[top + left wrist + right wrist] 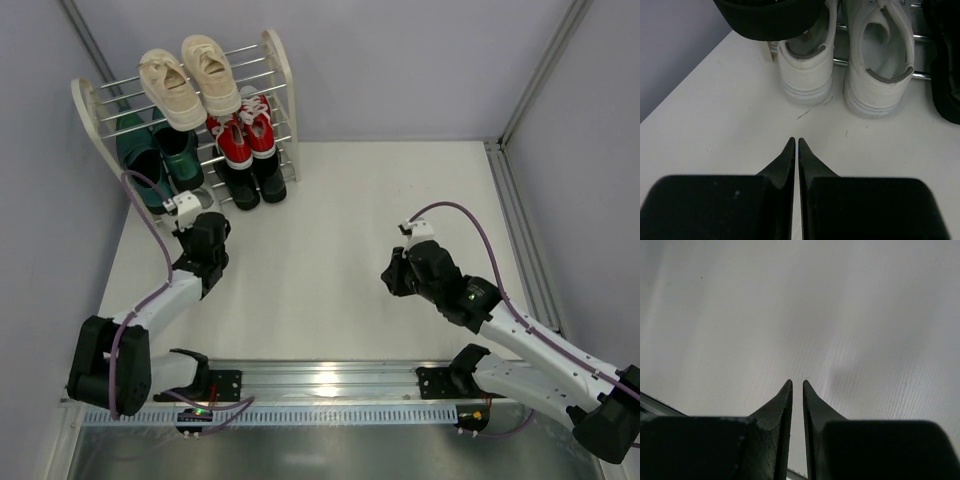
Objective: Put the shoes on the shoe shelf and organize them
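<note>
The shoe shelf (283, 70) stands at the far left. Beige sneakers (190, 80) lie on its top tier. Red sneakers (240, 135) sit mid-right, dark green loafers (160, 155) mid-left, and black dress shoes (250, 180) low on the right. White sneakers (807, 65) show clearly only in the left wrist view, heels toward me on the lowest rods (840, 61). My left gripper (207, 218) is shut and empty just in front of them; its tips (796, 142) are over bare table. My right gripper (388, 275) is shut and empty over the table at mid-right, seen also in the right wrist view (796, 384).
Grey walls enclose the white table (350, 220) on the left, back and right. A metal rail (330, 380) runs along the near edge by the arm bases. A dark shoe heel (767, 17) overhangs the white pair; a black shoe (945, 75) lies to their right.
</note>
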`<action>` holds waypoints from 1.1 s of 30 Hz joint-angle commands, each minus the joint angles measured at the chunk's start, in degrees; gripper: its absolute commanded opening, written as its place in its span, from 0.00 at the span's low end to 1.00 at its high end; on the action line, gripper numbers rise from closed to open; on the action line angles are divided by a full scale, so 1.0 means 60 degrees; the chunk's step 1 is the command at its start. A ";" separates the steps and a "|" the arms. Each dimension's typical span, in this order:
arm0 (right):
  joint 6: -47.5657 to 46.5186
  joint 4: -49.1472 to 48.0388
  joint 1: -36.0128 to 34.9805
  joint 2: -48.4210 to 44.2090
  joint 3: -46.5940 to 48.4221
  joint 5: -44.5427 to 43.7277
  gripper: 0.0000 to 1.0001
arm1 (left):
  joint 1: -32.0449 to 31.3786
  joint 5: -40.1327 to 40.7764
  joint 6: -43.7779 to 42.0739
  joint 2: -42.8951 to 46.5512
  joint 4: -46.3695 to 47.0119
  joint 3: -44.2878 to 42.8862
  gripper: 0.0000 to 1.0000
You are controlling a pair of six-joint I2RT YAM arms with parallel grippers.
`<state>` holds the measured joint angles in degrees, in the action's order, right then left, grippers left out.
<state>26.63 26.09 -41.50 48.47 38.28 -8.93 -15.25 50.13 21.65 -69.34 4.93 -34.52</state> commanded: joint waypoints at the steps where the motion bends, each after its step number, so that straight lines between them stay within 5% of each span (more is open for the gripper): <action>1: -0.0102 0.0120 0.0016 -0.0022 0.0241 -0.0269 0.15 | 0.0489 -0.0487 -0.0328 -0.0424 0.2178 0.0289 0.00; 13: -0.0322 -0.0172 0.0031 0.0623 0.0328 -0.0094 0.15 | 0.1017 0.0390 -0.1454 -0.1040 0.5578 0.1872 0.00; 26: -0.0571 -0.0319 0.0031 0.1063 0.0387 -0.0152 0.14 | 0.1061 0.0405 -0.2302 0.0072 0.5828 0.1755 0.00; 33: -0.0616 -0.0363 0.0046 0.1209 0.0460 -0.0123 0.14 | 0.1456 0.0127 -0.2831 -0.1273 0.6473 0.0863 0.00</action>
<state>23.88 25.89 -41.50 55.66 38.37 -9.69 -7.92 51.18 6.39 -73.97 38.13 -26.35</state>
